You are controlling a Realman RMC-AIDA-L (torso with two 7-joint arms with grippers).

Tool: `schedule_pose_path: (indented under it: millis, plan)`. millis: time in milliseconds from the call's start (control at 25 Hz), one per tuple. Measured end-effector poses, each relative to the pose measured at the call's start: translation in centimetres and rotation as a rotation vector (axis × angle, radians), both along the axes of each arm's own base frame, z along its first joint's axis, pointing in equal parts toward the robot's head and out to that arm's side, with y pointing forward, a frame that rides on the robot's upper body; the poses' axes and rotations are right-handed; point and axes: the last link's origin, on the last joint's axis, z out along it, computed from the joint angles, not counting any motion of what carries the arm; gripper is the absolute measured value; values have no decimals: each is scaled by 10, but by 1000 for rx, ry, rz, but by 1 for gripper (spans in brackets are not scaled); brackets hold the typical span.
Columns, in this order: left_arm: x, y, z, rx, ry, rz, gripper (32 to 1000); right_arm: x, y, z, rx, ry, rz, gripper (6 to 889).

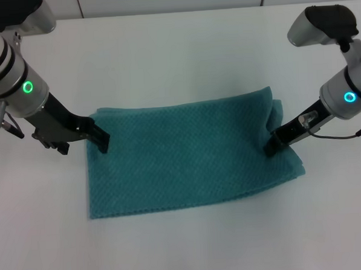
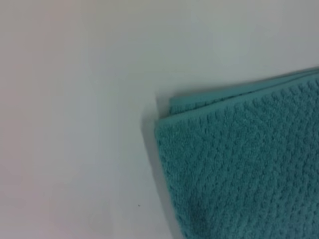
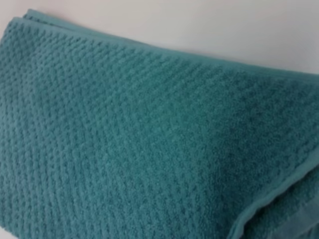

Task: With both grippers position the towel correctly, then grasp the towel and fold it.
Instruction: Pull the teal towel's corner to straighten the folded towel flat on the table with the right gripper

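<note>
Resting at the towel's (image 1: 187,156) left edge, my left gripper (image 1: 99,138) touches the cloth near the far corner; its fingers are open and grip nothing. My right gripper (image 1: 272,147) presses into the bunched right edge; whether it grips the cloth, I cannot tell. The towel lies across the table (image 1: 176,44) between both arms, layered, rumpled on the right. Judgement: pull both edges outward evenly to flatten before folding.
</note>
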Motion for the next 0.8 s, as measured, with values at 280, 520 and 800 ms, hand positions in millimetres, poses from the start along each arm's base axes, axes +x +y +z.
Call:
schedule_pose_path:
  millis: [280,520,800]
  plan:
    - [0,0,0,0,0,0,891,-2,-4,-2,-32,16,8,99]
    - [0,0,0,0,0,0,891,-5,-7,-4,-48,33,8,100]
    - [0,0,0,0,0,-1,891,-6,-9,-5,-63,43,9,100]
